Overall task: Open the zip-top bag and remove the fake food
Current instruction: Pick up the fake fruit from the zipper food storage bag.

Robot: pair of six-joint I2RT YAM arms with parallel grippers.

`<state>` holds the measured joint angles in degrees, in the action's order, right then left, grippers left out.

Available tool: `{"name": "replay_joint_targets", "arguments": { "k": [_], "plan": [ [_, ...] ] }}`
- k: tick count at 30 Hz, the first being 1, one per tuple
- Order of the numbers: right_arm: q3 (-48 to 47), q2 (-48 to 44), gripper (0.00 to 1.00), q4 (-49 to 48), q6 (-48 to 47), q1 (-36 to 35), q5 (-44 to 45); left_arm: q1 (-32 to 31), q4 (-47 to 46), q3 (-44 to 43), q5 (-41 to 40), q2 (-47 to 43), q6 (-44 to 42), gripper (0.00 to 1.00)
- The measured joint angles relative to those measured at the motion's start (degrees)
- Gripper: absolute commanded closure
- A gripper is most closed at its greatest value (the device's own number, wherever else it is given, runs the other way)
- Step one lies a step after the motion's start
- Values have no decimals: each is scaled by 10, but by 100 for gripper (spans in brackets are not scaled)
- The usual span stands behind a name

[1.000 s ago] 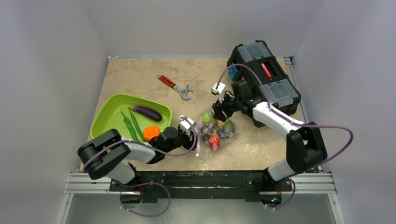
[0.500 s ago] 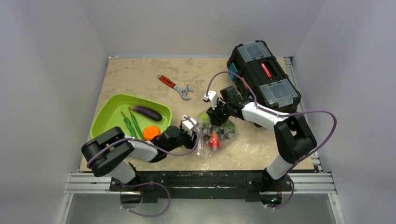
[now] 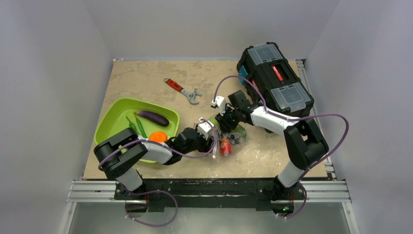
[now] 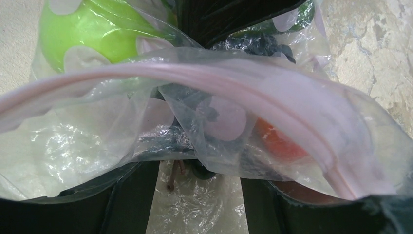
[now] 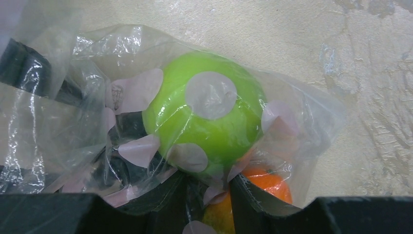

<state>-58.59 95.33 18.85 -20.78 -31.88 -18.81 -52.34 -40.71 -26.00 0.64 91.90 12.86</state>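
Observation:
The zip-top bag lies crumpled at table centre with a red piece inside. My left gripper is open at its mouth. In the left wrist view the pink zip strip arches over my left gripper, and plastic drapes its fingers. A green ball and a red-orange piece lie behind. My right gripper is shut on the bag's far side. In the right wrist view it pinches bunched plastic below the green ball, beside an orange fruit.
A green tray at left holds a purple eggplant, green pods and an orange fruit. A red-handled wrench lies behind the bag. A black toolbox stands at the back right.
My left gripper moved slightly right at the bag's mouth. My right gripper shifted down and a little nearer. The bag is more bunched between them.

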Motion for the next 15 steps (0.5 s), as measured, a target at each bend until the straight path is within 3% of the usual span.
{"name": "replay_joint_targets", "arguments": {
  "k": [5,8,11,15],
  "plan": [
    [-3,5,63,2,-2,-2,-1,-10,22,-14,-16,16,2,40],
    [-6,10,63,2,-3,-5,0,-18,43,-34,-35,28,2,47],
    [-6,10,63,2,-5,-6,2,-27,65,-53,-60,35,3,63],
    [-7,10,64,0,-8,-6,3,-34,78,-57,-87,37,10,93]
  ]
}}
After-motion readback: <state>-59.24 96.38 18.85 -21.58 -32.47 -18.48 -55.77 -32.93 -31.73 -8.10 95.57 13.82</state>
